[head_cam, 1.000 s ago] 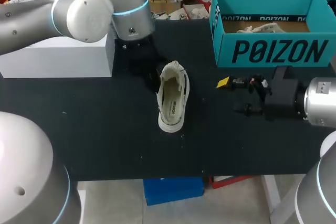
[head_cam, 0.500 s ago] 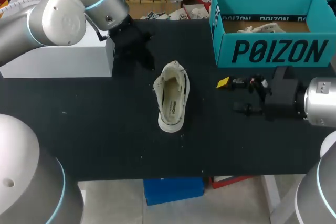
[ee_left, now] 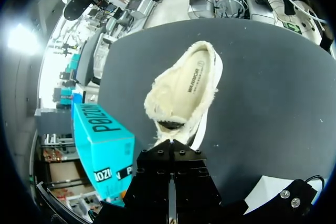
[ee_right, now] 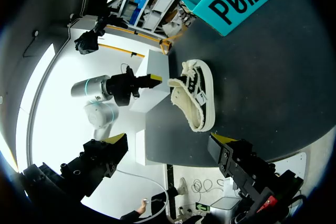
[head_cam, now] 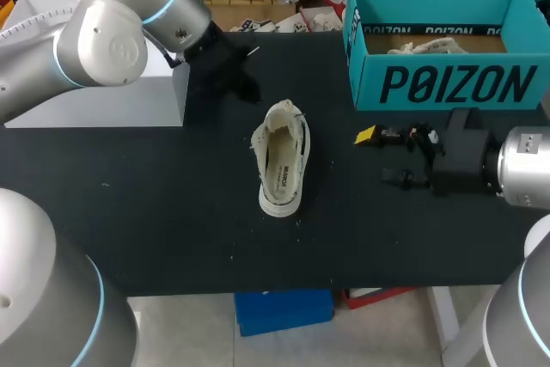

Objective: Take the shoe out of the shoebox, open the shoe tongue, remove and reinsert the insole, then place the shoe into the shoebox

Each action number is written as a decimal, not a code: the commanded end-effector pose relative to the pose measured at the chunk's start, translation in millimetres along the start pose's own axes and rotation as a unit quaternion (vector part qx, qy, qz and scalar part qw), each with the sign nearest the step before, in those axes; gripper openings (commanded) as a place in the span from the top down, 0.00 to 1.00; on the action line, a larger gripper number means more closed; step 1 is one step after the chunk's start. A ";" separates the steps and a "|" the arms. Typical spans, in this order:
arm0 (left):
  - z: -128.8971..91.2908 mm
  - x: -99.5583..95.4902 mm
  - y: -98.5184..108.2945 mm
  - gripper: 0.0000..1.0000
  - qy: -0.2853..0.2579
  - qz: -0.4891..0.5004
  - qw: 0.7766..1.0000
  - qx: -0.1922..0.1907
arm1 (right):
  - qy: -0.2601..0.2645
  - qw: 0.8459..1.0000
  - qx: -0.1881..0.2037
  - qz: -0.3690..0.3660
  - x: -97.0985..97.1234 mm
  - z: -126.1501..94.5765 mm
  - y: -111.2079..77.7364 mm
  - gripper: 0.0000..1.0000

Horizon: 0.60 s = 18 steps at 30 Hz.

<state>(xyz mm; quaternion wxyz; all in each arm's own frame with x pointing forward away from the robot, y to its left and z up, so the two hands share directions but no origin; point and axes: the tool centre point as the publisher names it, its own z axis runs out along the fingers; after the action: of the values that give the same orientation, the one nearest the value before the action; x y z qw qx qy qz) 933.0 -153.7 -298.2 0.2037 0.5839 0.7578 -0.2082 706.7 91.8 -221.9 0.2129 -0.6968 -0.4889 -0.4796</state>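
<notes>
Head view with both wrist views. The white sneaker (head_cam: 282, 161) is shown lying on its sole near the middle of the black table (head_cam: 155, 212), outside the teal shoebox (head_cam: 447, 83), which is placed at 1 o'clock from it. Within the last second the left gripper (head_cam: 249, 90) has been drawn away from the shoe's mouth towards 11 o'clock and is now held apart from it, beside the white block (head_cam: 94, 100). In the left wrist view, its fingers appear to be pressed together on nothing, though the yellow tips are hidden there. The mouth of the shoe is left spread slightly wider at its 12 o'clock end, and the printed insole (head_cam: 279, 174) is still seated inside. From this it is judged that the tongue has been opened and that removal of the insole is the step in hand. The right gripper (head_cam: 378, 156) is held at 3 o'clock from the shoe, well apart, with its fingers spread wide and nothing between them.
</notes>
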 end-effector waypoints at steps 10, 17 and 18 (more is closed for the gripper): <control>38.0 -6.3 -13.3 1.00 0.009 0.020 0.999 0.048 | 0.000 1.000 0.000 0.000 0.3 0.6 0.0 0.00; 40.8 9.6 -47.1 1.00 0.007 0.022 0.998 0.066 | 0.000 1.000 0.000 0.000 0.3 0.6 0.0 0.00; 42.1 12.4 -49.6 1.00 0.009 0.023 0.997 0.068 | 0.000 1.000 0.000 0.000 0.3 0.6 0.0 0.00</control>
<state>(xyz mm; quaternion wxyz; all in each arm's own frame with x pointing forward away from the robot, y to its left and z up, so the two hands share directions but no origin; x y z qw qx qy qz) 897.1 -184.4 -334.3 0.1512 0.6175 0.7293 -0.2529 706.7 91.8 -221.9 0.2129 -0.6968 -0.4889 -0.4796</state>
